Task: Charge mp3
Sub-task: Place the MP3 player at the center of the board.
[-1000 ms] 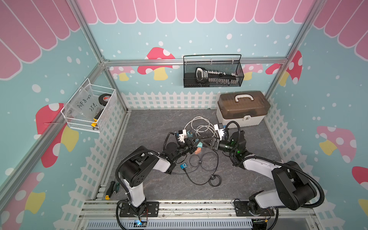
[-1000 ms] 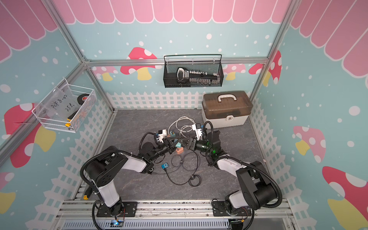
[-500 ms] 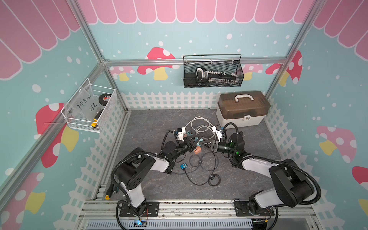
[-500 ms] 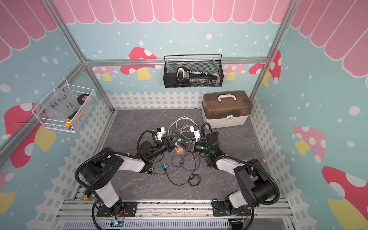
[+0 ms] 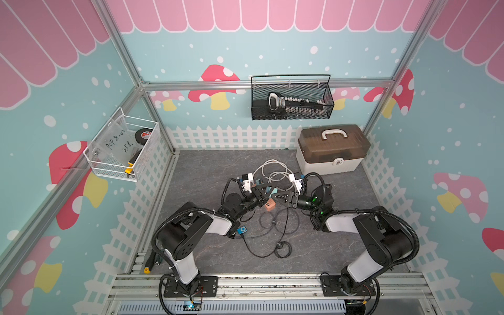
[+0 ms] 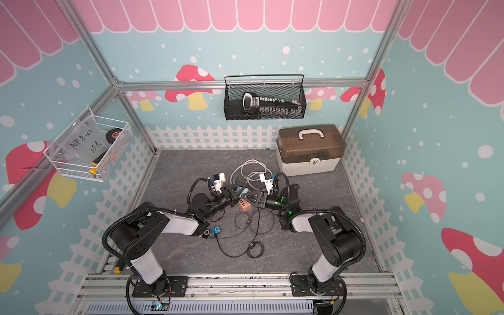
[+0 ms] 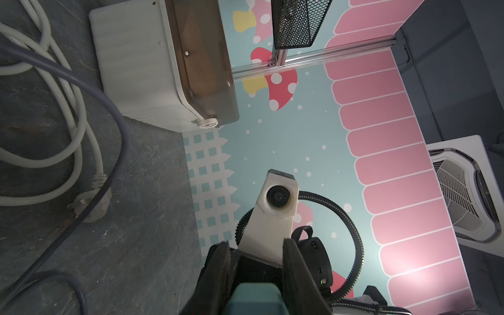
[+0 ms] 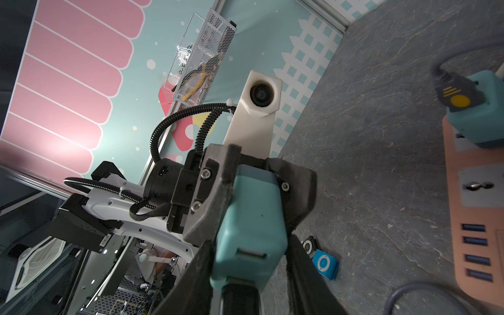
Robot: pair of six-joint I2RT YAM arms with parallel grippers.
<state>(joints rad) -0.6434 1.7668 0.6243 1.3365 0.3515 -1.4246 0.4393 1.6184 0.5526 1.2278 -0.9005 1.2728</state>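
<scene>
The left hand (image 8: pixel 245 226) clamps the charger (image 8: pixel 252 245); the right hand (image 5: pixel 278 197) straddles it, grip unclear. Releasing early could drop it beneath them.

Both top views look steeply down from high above the front edge of the bench (image 5: pixel 207 174). They sit side by side and far off, and share nearly all of it, out to the box (image 5: pixel 331 152) in the right back corner. The left wrist camera (image 8: pixel 261 94) sits low over mid-bench, close up, facing the right wall (image 7: pixel 300 141) and the box. The right wrist camera (image 7: pixel 278 196) faces it, toward the left wall (image 8: pixel 141 114). Each shows the other, and both share the charger (image 8: pixel 252 218) between them.
</scene>
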